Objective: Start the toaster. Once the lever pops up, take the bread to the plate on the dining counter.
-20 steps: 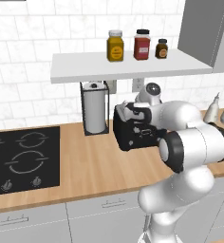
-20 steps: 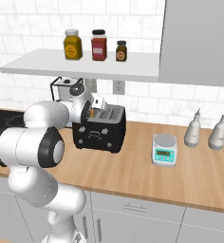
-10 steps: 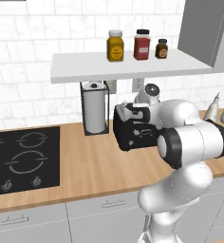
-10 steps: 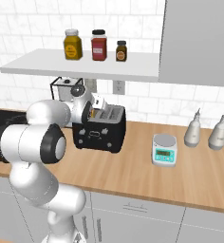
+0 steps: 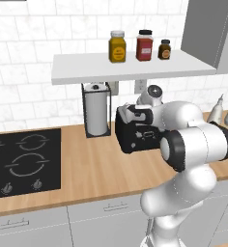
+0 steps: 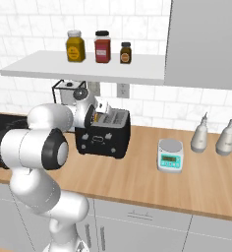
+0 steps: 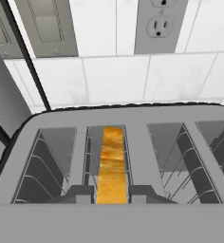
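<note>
The gripper (image 7: 112, 191) is clamped on the bread (image 7: 112, 166) in the toaster (image 7: 133, 156): light, crumbly, best pinched gently on its top edge

At the centre of the frame my pincer (image 6: 99, 111) sits over the left end of the black toaster (image 6: 104, 138), its jaws closed there; what they pinch I cannot make out. The toaster stands on the wooden counter (image 6: 147, 187). Right of it rests a small scale (image 6: 169, 155), and further right 2 grey bottles (image 6: 212, 138). On the white shelf (image 6: 83, 69) in the upper left stand 3 jars (image 6: 101, 47).
</note>
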